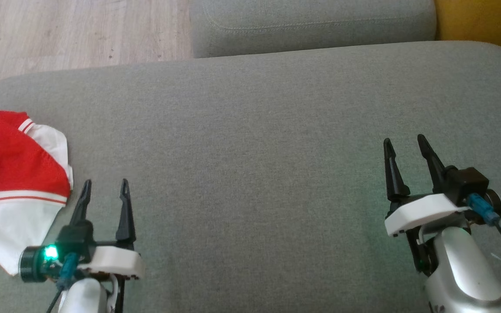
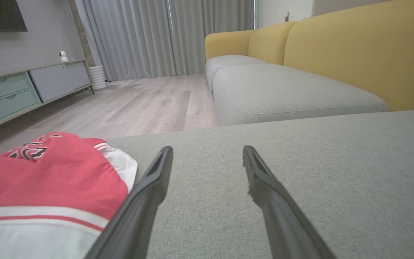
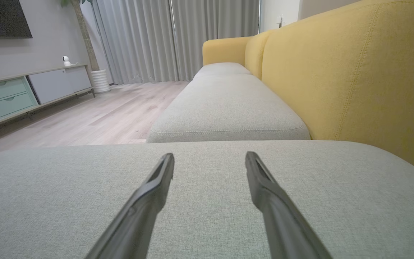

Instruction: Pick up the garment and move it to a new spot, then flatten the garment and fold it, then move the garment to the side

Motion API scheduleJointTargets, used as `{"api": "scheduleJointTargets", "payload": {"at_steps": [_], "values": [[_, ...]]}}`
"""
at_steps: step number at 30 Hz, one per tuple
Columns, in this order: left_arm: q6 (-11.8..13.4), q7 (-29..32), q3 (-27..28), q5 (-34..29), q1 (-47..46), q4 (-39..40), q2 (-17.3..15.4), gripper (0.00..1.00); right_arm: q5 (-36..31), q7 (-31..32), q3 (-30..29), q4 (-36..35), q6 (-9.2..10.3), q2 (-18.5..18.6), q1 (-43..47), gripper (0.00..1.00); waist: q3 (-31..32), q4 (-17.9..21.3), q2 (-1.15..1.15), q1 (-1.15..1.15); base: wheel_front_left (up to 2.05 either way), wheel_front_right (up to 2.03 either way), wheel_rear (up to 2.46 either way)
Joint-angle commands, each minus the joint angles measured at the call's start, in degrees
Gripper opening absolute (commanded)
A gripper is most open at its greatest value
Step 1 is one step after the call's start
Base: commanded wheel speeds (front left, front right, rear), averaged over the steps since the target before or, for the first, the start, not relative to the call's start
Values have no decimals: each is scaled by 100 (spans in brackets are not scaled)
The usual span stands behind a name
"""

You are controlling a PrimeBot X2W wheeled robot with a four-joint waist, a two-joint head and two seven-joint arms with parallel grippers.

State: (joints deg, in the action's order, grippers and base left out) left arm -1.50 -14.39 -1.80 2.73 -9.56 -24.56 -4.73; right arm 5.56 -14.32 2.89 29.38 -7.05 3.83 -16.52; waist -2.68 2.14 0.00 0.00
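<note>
The red-and-white jersey (image 1: 15, 174) lies rumpled on the grey seat cushion (image 1: 255, 130). It is just outboard of the left fingers (image 1: 125, 213), with its white hem beside the outer finger and its lettered red part further ahead and out. In the left wrist view the jersey (image 2: 49, 180) runs up against the outer finger's flank. Both pairs of fingers are spread apart and hold nothing, and the right fingers (image 1: 393, 174) are well apart from the cloth, over bare cushion. The step looks like the pick-up. To do it well, swing the left fingers outward over the cloth, come down on a raised fold rather than a flat patch, and close on few layers. Bring the right fingers across to a second edge so the jersey lifts spread out, then carry it inward to the bare middle between the fingers.
</note>
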Motion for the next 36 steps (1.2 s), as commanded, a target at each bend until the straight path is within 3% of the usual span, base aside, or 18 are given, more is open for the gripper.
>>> {"api": "scheduleJointTargets", "payload": {"at_steps": [1,13,17,27,36], "values": [[42,-61,221,31,-169,147,-40,100,15,-68,88,-152,-44,-56,-165,100,0,0,0,0,0,0,0],[17,-61,416,21,-104,93,51,100,16,-68,159,-170,-44,-80,-107,100,-36,-178,0,0,0,0,0],[-1,-61,452,8,-93,73,73,100,41,-68,295,-196,-44,-83,-102,100,-74,-543,0,0,0,0,0],[-24,-61,562,4,137,78,113,100,210,-68,816,-115,-44,-91,-84,100,-102,-1870,0,0,0,0,0],[-137,-61,607,26,300,194,75,100,424,-68,1140,-73,-44,-94,-134,100,-218,-2267,0,0,0,0,0]]}}
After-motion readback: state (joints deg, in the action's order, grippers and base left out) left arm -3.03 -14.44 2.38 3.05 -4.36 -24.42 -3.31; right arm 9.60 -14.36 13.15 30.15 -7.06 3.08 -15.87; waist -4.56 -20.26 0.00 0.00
